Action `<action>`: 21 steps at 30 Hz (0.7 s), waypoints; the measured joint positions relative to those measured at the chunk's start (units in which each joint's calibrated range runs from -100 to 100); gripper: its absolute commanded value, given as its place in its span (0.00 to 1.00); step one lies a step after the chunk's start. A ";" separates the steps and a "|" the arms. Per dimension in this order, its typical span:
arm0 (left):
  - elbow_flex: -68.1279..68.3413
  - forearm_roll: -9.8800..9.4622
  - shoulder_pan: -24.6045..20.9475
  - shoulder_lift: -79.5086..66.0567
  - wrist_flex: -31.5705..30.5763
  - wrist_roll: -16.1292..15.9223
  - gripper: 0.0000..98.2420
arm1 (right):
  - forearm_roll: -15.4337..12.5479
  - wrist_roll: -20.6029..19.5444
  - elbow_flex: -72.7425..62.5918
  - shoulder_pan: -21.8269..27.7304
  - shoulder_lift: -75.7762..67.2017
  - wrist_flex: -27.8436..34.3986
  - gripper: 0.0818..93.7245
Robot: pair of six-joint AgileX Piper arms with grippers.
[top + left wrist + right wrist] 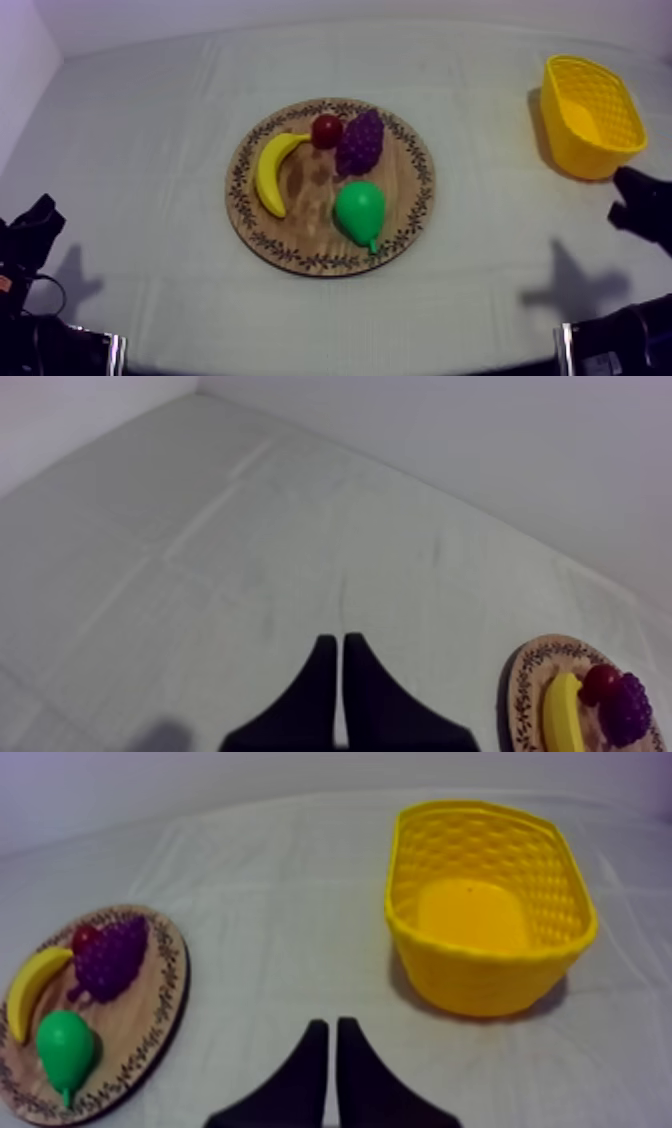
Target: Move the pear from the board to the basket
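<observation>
Green plastic, stalk end turned toward the table's near edge: that is your pear (358,210), lying on its side on the wooden board (300,225), close to the board's near-right rim. Just behind it, toward the far rim, you have the bunch of grapes (360,142); you cannot tell whether the two touch. The small red fruit (326,130) sits against the grapes at the far rim, and the banana (270,170) curves along the board's left rim with its upper tip at the red fruit.

The board lies in the middle of the table (150,140). The yellow basket (575,150) stands upright near the far right corner, well apart from the board.

Your left gripper (335,641) is held up above the table at its left edge, about halfway down, over bare cloth, its two fingers pressed together into a narrow wedge with nothing between them. Your right gripper (327,1024) is at the right edge, just on the near side of the basket, fingers likewise closed on nothing. From its wrist camera the basket stands beyond the fingertips, with the board and pear off to one side.
</observation>
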 measured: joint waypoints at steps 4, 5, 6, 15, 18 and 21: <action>0.00 0.00 0.00 0.00 0.00 0.00 0.00 | -2.82 0.39 -10.67 -0.34 8.68 4.13 0.01; 0.00 0.00 0.00 0.00 0.00 0.00 0.00 | -3.72 0.62 -13.11 -0.73 11.15 5.22 0.01; 0.00 0.00 0.00 0.00 0.00 0.00 0.00 | -4.55 0.96 -16.16 -1.22 13.60 6.71 0.01; 0.00 0.00 0.00 0.00 0.00 0.00 0.00 | -4.78 0.85 -39.64 -10.74 32.65 18.50 0.01; 0.00 0.00 0.00 0.00 0.00 0.00 0.00 | -5.18 -1.24 -45.69 -15.47 38.41 22.21 0.01; 0.00 0.00 0.00 0.00 0.00 0.00 0.00 | -7.52 -1.64 -49.71 -19.14 43.11 23.29 0.01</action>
